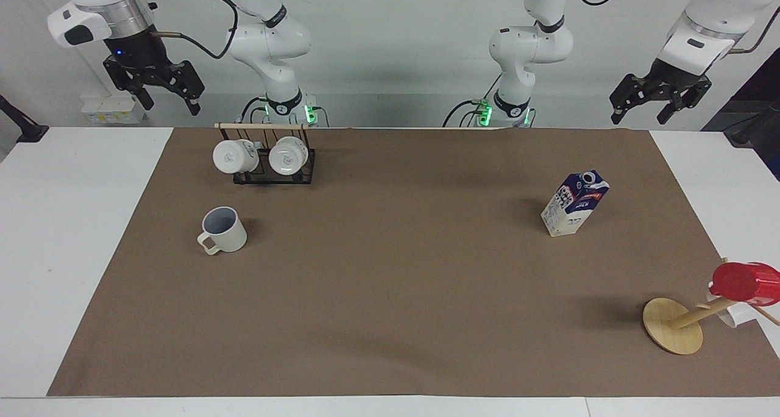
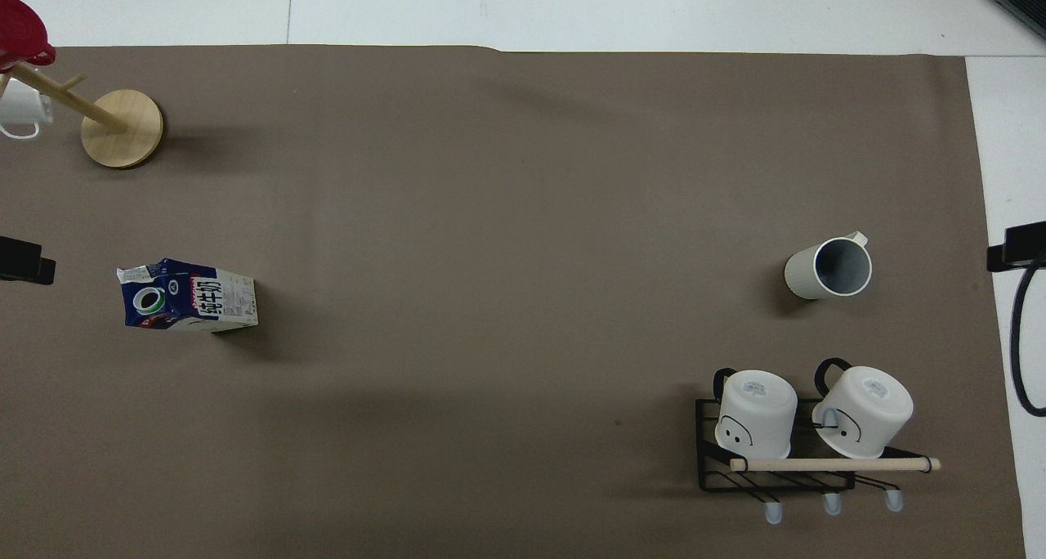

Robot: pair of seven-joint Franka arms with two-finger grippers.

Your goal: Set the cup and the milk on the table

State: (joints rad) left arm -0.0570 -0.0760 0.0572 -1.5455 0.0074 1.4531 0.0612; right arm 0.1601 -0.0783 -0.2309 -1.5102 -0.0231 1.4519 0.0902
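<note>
The cream-white cup stands upright on the brown mat toward the right arm's end of the table. Its handle points away from the robots. The blue and white milk carton stands upright on the mat toward the left arm's end. My right gripper hangs high over its end of the table, open and holding nothing. My left gripper hangs high over the other end, also open and holding nothing. Both are well clear of the cup and the milk.
A black wire rack with two white mugs stands nearer to the robots than the cup. A wooden mug tree carrying a red cup stands at the left arm's end, farther from the robots than the milk.
</note>
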